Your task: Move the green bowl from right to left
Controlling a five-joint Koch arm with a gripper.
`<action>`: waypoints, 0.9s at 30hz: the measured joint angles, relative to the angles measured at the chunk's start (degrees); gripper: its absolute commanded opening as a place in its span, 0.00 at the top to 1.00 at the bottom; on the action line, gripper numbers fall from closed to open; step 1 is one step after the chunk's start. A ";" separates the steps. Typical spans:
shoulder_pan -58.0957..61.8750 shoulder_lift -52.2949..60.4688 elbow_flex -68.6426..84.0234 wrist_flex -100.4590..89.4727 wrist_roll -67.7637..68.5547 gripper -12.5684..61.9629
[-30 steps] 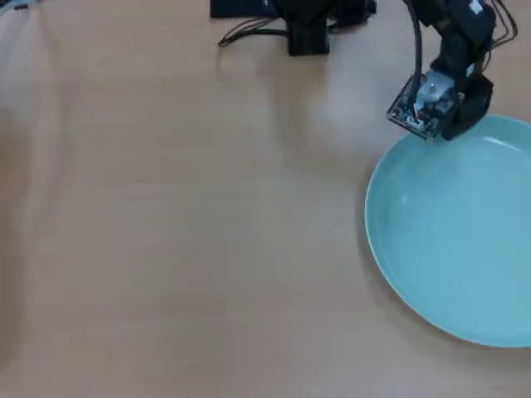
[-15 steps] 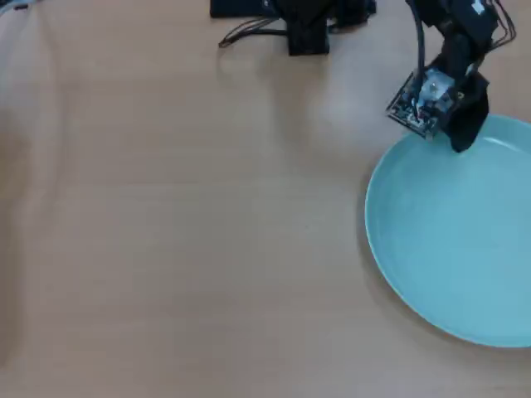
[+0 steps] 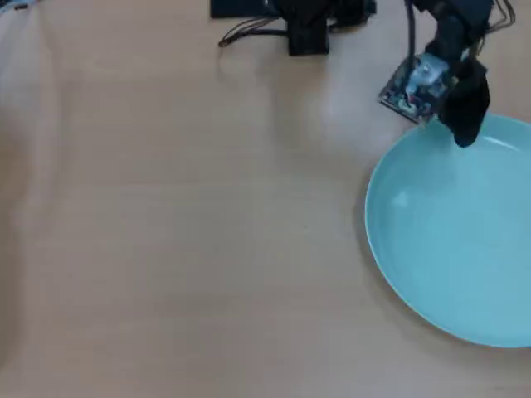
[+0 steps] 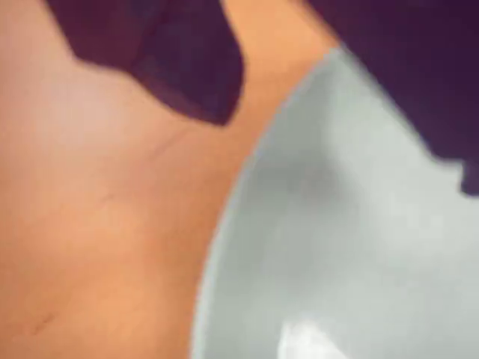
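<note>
One large green bowl (image 3: 456, 232) lies on the pale wooden tabletop (image 3: 182, 215) at the right side of the overhead view, its right part cut off by the frame edge. It is shallow, plate-like and glossy, with nothing in it. The black tool (image 3: 466, 133) hangs over the bowl's upper rim, with the arm reaching in from the top right and a small circuit board (image 3: 411, 91) tilted beside it. In the wrist view, which is blurred, the tool (image 4: 344, 112) stands parted: one dark finger (image 4: 194, 75) is over the bare tabletop (image 4: 97, 224) just outside the rim, the other dark finger (image 4: 419, 67) over the bowl's (image 4: 352, 247) inner side, so the rim runs between them. The fingers seem not to press the rim, though the blur leaves contact unclear. More black hardware (image 3: 307, 29) with trailing cables (image 3: 245, 33) sits at the top middle of the overhead view, well apart from the bowl
</note>
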 measured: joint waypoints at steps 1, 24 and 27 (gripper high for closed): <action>1.49 1.93 0.00 0.88 0.00 0.37; 21.62 12.22 -9.67 13.80 -14.68 0.37; 22.50 12.22 -9.67 13.80 -16.17 0.37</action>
